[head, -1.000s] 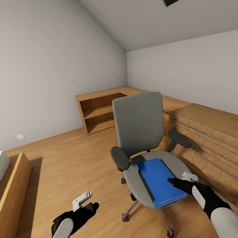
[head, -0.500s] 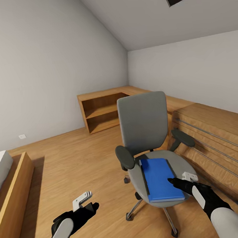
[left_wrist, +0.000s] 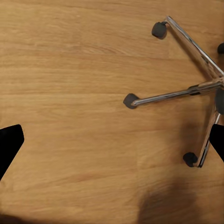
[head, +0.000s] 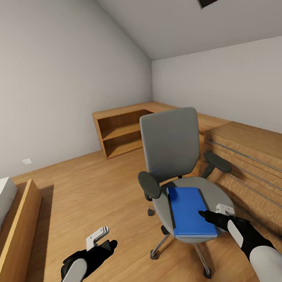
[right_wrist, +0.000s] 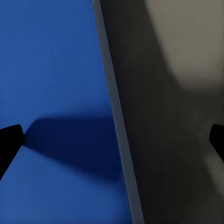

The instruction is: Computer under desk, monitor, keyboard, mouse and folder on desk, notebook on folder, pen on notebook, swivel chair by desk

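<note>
Right wrist view: we see our right gripper (right_wrist: 112,137) with fingers spread wide, straddling the edge of the blue folder (right_wrist: 51,93) lying on the grey swivel chair (head: 173,155) seat. Our left gripper (left_wrist: 112,140), fingers also spread, hovers over the wooden floor (left_wrist: 70,84) beside the chair's chrome base (left_wrist: 186,93)

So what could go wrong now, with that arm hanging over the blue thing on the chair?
The swivel chair stands on casters, so a push from the right tool could roll or turn it away. The right tool's open fingers straddle the edge of the blue folder, which lies flat on the seat, so there is little to pinch and it might slide off. The wooden chest sits close beside the right arm and could be bumped.
</note>
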You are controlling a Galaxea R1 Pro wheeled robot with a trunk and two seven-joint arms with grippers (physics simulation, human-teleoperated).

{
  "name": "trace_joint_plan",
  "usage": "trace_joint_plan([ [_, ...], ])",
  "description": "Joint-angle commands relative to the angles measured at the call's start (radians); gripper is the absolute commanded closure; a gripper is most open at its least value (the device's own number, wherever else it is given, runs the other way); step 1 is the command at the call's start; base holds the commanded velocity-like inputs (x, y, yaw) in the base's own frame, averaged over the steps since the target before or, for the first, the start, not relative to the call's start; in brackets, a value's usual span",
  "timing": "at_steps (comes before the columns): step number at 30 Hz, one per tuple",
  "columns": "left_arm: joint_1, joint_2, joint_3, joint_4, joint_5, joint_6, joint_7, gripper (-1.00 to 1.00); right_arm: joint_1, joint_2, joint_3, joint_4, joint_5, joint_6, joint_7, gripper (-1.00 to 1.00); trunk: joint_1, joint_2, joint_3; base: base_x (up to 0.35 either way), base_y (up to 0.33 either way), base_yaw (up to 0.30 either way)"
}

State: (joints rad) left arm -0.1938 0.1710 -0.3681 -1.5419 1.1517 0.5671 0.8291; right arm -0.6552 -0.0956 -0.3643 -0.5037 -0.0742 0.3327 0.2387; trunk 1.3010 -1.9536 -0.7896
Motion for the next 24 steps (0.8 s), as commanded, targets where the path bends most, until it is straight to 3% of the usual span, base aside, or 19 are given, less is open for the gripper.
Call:
trace_joint_plan([
  [1, -0.001, 0.001, -0.002, -0.001, 0.007, 0.0, 0.008, -1.0, 0.0, 0.0, -0.002, 0.01, 0.002, 0.006, 0.002, -1.0, 0.0, 0.0, -0.001, -0.004, 0.003, 0.0],
  [11, -0.001, 0.001, -0.002, -0.001, 0.008, 0.0, 0.008, -1.0, 0.0, 0.0, -0.002, 0.01, 0.002, 0.006, 0.002, -1.0, 0.0, 0.0, -0.001, -0.001, 0.001, 0.0],
  [24, -0.001, -0.001, -0.003, -0.001, 0.007, 0.0, 0.01, -1.0, 0.0, 0.0, -0.002, 0.008, 0.002, 0.006, 0.003, -1.0, -0.05, 0.091, 0.04, 0.0, 0.0, 0.0],
])
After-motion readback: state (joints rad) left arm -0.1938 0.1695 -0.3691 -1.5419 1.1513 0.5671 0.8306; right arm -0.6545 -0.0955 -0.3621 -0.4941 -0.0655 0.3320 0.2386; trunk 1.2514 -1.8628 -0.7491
